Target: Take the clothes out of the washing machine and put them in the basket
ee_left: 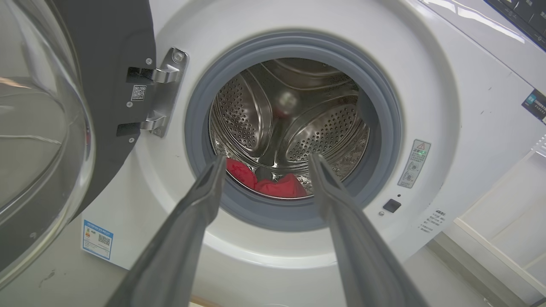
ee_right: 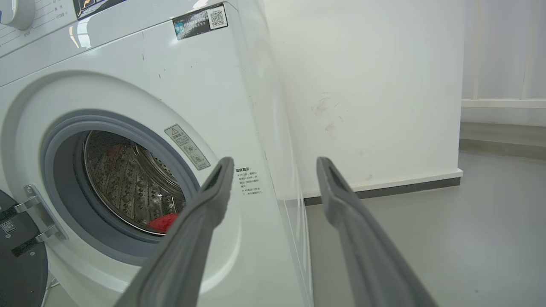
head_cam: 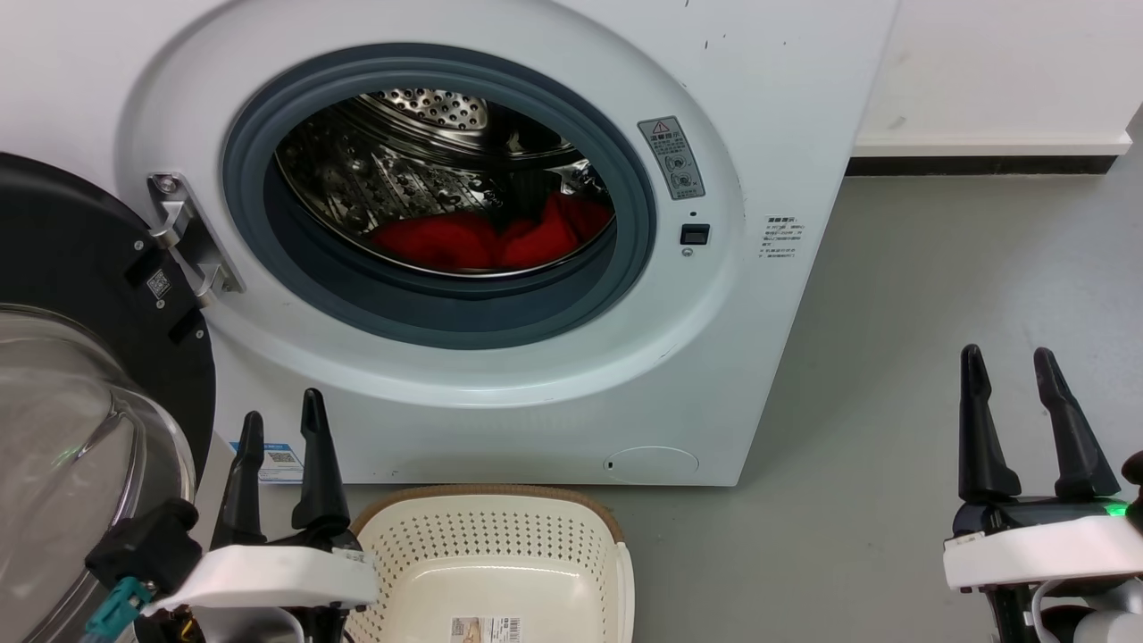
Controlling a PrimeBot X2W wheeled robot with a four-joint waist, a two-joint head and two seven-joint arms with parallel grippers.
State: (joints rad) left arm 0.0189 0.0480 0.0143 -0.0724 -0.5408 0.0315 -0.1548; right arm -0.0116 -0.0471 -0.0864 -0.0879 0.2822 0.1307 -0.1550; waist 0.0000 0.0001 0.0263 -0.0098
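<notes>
The job is only starting. The red clothes lie low in the drum of the washing machine, whose door hangs open. The basket sits on the floor just in front, no clothes in it. The left gripper and the right gripper both have fingers spread and hold nothing. Next, I think, one arm must reach into the drum and pinch the clothes.

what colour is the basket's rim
Brown, woven-look, around the cream basket; clearest in the head view.
</notes>
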